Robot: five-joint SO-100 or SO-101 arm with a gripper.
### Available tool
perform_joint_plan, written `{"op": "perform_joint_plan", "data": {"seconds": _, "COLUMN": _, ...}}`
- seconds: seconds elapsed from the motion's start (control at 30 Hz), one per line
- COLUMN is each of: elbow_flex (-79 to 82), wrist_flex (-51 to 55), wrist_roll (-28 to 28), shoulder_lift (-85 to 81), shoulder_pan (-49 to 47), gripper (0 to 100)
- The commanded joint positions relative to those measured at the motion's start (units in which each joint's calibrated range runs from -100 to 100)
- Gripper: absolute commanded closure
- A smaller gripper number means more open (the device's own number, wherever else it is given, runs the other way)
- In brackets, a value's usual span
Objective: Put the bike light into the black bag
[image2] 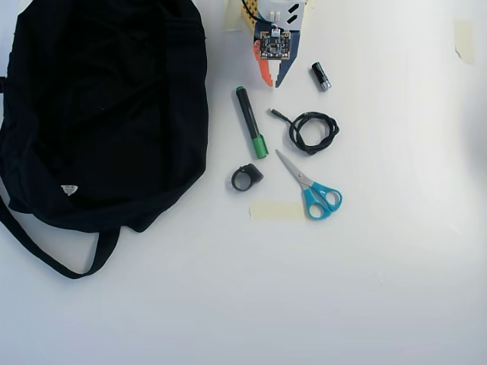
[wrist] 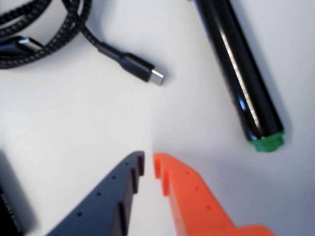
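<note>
The bike light, a small black body with a ring loop, lies on the white table below the green-capped marker; it is out of the wrist view. The black bag lies floppy at the left, its white label near the lower edge and its strap trailing below. My gripper is at the top centre, above the marker and well away from the bike light. In the wrist view the gripper shows a dark blue and an orange jaw, tips almost touching, holding nothing.
A black marker with green ends lies right of the bag. A coiled black cable shows its USB plug. Blue scissors, a small black cylinder and a tape strip lie nearby.
</note>
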Motion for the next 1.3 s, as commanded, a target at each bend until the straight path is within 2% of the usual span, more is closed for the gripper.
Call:
{"op": "perform_joint_plan", "data": {"seconds": 0.0, "elbow_flex": 1.8, "wrist_flex": 0.2, "wrist_roll": 0.0, "shoulder_lift": -0.4, "shoulder_pan": -0.2, "gripper": 98}}
{"op": "perform_joint_plan", "data": {"seconds": 1.27, "elbow_flex": 1.8, "wrist_flex": 0.2, "wrist_roll": 0.0, "shoulder_lift": -0.4, "shoulder_pan": -0.8, "gripper": 98}}
